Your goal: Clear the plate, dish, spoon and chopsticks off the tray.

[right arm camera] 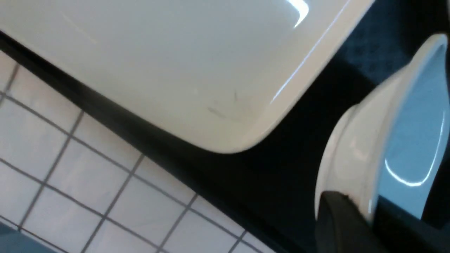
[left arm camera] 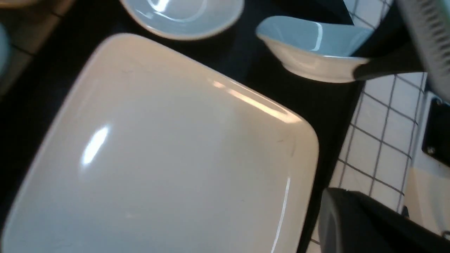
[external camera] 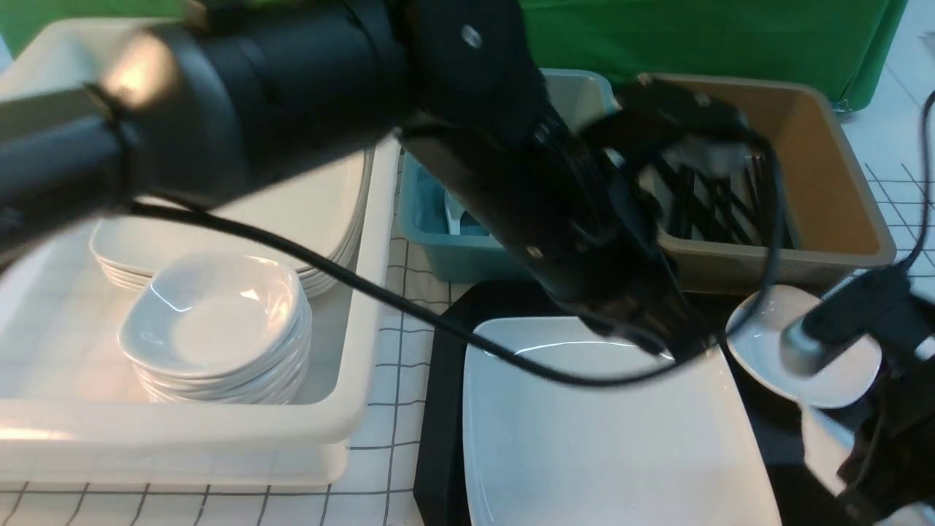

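Note:
A large white square plate (external camera: 606, 431) lies on the black tray (external camera: 442, 409); it also shows in the left wrist view (left arm camera: 158, 158) and the right wrist view (right arm camera: 193, 63). A small white dish (external camera: 760, 329) sits on the tray's far right. My right gripper (right arm camera: 372, 207) is shut on the rim of a second small dish (right arm camera: 372, 147), held tilted by the tray's right side (external camera: 825, 446). My left gripper (external camera: 657, 340) hovers over the plate's far edge; only one dark finger (left arm camera: 351, 221) shows. Black chopsticks (external camera: 701, 204) lie in the brown bin. A white spoon (external camera: 453, 212) lies in the blue bin.
A cream tub (external camera: 365, 409) on the left holds a stack of small dishes (external camera: 219, 321) and a stack of plates (external camera: 321, 212). The blue bin (external camera: 431, 241) and the brown bin (external camera: 847, 190) stand behind the tray. The tablecloth is white with a grid.

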